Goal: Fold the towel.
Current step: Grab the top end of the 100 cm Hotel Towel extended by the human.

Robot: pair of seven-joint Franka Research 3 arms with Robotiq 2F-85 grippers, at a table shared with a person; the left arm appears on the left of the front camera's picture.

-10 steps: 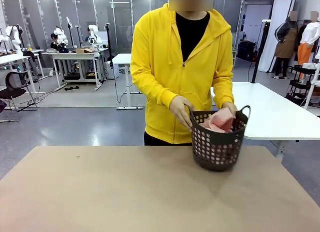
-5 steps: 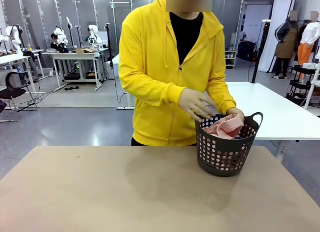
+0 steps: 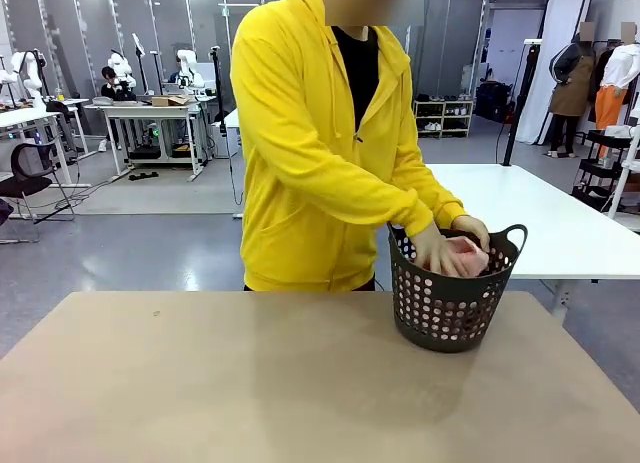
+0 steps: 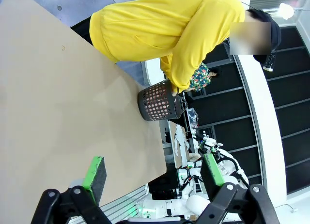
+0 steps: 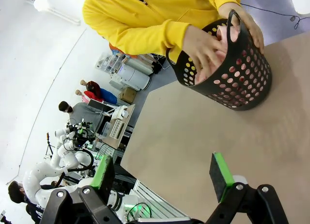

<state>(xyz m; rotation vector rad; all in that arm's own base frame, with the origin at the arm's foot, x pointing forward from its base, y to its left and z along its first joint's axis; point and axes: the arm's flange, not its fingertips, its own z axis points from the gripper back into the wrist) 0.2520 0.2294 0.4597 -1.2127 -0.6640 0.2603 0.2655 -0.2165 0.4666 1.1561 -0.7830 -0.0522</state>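
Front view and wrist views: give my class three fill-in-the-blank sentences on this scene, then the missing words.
1. The towel inside the basket is coloured ____.
2. The person reaching into it wears a hoodie coloured ____.
3. The left claw and the right claw both stand ____.
Missing words: pink, yellow, open.

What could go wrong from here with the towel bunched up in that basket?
1. One of the person's hands is in the basket on the towel, the other on the rim; the open right claw might hit them if it reached in now.
2. The towel is crumpled with its hems hidden, so a clean corner grasp looks hard.
3. The basket stands near the far edge of the table; pulling the towel out might tip or drag it.
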